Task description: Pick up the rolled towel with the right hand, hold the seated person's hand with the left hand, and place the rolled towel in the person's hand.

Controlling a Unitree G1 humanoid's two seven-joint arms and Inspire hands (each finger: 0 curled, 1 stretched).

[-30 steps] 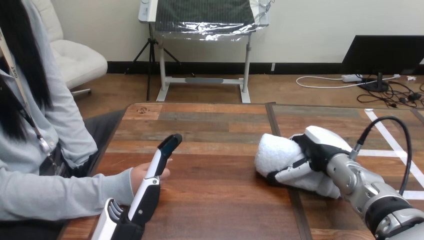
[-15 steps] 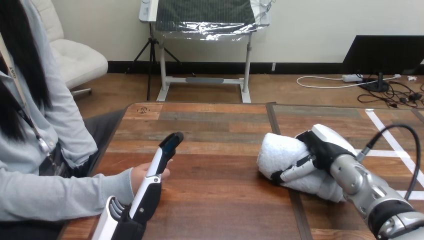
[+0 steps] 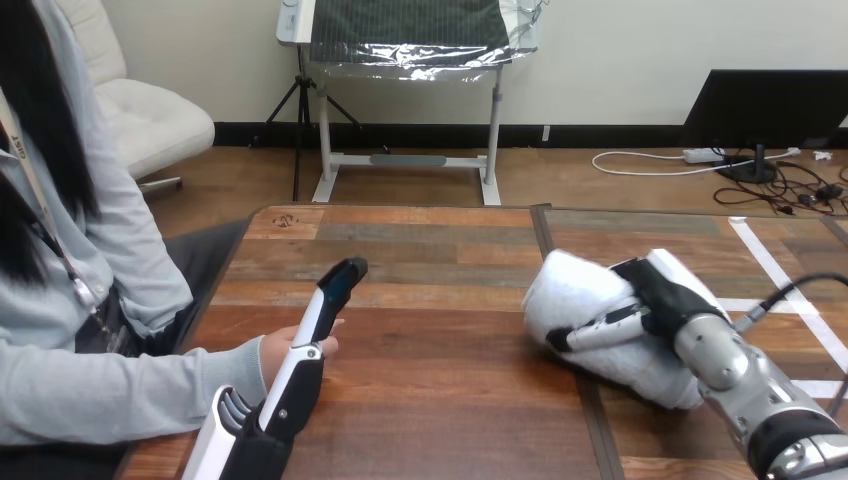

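Note:
The white rolled towel [image 3: 578, 298] is at the right of the wooden table [image 3: 430, 250], with my right hand [image 3: 668, 290] shut on it, fingers curled over its near side. The towel's left end is tilted up off the wood. At the left, my left hand [image 3: 298, 380] stands on edge with straight fingers pointing away from me. The person's hand [image 3: 277, 351] is held up above the table just behind it, touching its far side. I cannot see any finger or thumb of mine curled round the person's hand.
The person sits at the table's left side, their grey-sleeved forearm [image 3: 110, 390] held out over the near left edge. White tape lines [image 3: 775, 270] cross the table's far right. A seam [image 3: 560, 300] runs front to back through the tabletop.
My right hand has lifted and tilted the towel a little and drawn it slightly to the right. My left hand and the person's hand have stayed put.

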